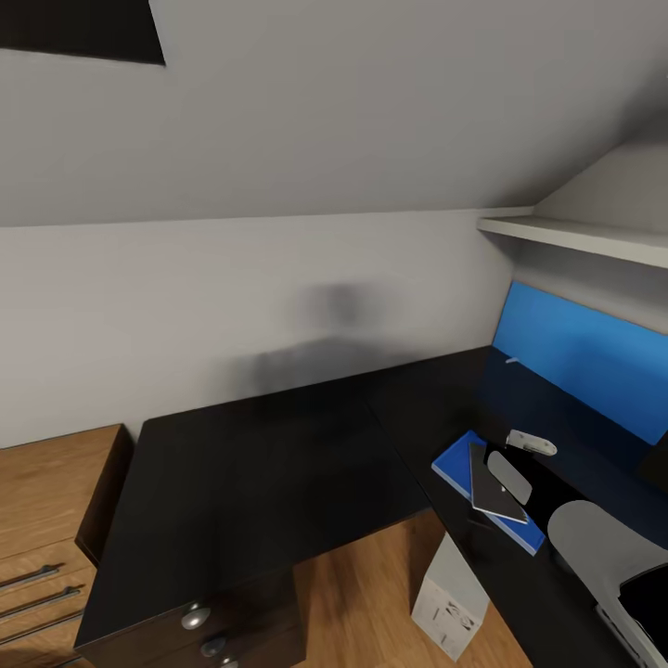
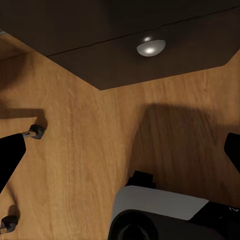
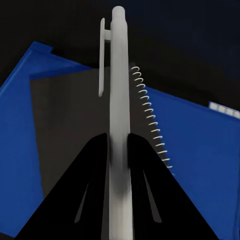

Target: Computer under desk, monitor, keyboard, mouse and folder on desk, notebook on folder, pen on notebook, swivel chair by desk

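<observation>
Right gripper (image 3: 118, 145) is closed on the pen (image 3: 118, 100), its two black fingers pinching the white barrel partway along, with the clip end pointing out past the fingertips; seen from the right wrist, the pen hangs over the notebook (image 3: 70, 130), its long axis running roughly along the spiral binding, and the notebook lies on the blue folder (image 3: 200, 150); the coming move, as I judge it, is a short lowering so the pen comes to rest on the dark cover. From the head, folder (image 1: 455, 464) and notebook (image 1: 492, 487) sit stacked on the right wing of the black worktop (image 1: 250, 464), with the computer (image 1: 450, 608) on the floor beneath it; the right arm is plainly the nearer. Left gripper looks down at wood floor and a drawer knob (image 2: 150, 46); how far it is open I cannot tell.
</observation>
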You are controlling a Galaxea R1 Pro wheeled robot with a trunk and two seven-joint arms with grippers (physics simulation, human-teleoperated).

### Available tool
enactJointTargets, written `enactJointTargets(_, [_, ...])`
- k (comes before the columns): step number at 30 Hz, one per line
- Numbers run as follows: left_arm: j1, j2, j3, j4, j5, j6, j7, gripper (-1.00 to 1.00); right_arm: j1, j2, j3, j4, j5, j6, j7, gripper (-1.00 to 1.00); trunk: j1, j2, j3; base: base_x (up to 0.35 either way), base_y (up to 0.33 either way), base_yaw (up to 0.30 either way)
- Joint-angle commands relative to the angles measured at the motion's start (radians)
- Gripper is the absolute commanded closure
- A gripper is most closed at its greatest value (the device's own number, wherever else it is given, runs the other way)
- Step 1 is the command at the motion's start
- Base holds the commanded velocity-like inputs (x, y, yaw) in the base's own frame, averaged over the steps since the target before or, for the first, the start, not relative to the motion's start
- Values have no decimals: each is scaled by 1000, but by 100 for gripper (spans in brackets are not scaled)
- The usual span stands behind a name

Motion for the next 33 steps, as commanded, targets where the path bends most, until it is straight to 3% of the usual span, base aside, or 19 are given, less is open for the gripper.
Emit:
enactJointTargets(1, [-1,1,-9,-2,11,-5,5,-100,-1,-1,8,-3,-5,6,-6,100,4,-8,-5,0,0,0])
enactJointTargets(18, [-1,1,-7,-2,11,-4,5,-100,-1,-1,8,-5,-5,6,-6,100,8,-15,-8,0,0,0])
enactJointTargets(19, [-1,1,-7,-2,11,-4,5,-100,-1,-1,8,-5,-5,6,-6,-100,8,-15,-8,0,0,0])
enactJointTargets(33, [-1,1,-8,-2,11,-4,5,-100,-1,-2,8,-7,-3,5,-6,-100,8,-15,-8,0,0,0])
